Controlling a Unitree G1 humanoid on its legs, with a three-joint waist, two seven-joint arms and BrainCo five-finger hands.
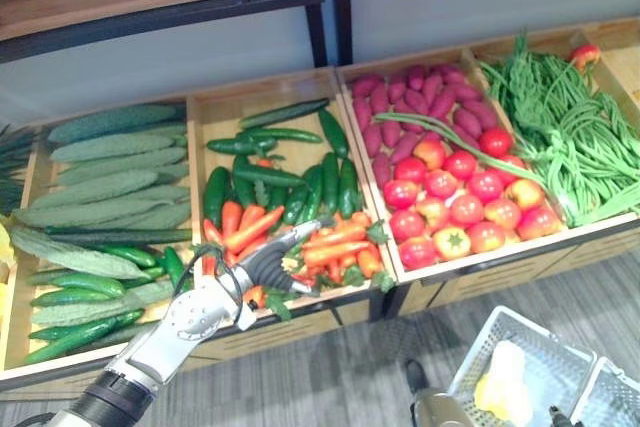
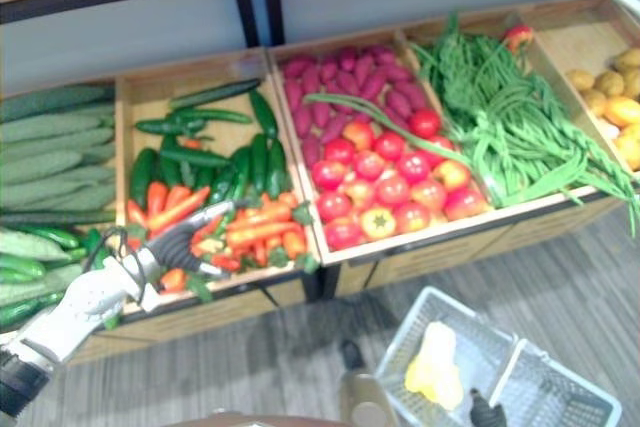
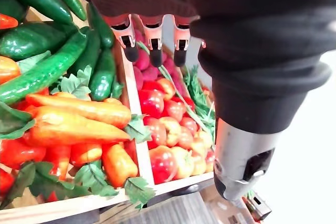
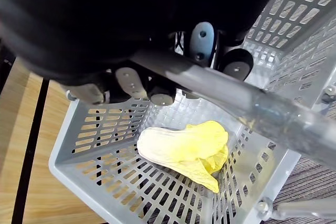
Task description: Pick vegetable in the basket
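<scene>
The reach step appears to be in progress: the left hand [image 1: 258, 267], fingers straight and empty, is being poised over the carrots [image 1: 335, 245] in the wooden crate [image 1: 310, 325], the basket handle [image 4: 273, 121] is being clamped by the right hand [image 4: 157, 85], and closure round one carrot is likely being called for next

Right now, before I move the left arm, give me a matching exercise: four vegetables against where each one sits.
1 carrots
2 tomatoes
3 yellow leafy vegetable
4 green beans

A in the grey basket
B beneath the left robot hand
C sharing a crate with purple roots
D in the crate right of the tomatoes

Pairs: 1-B, 2-C, 3-A, 4-D.
</scene>
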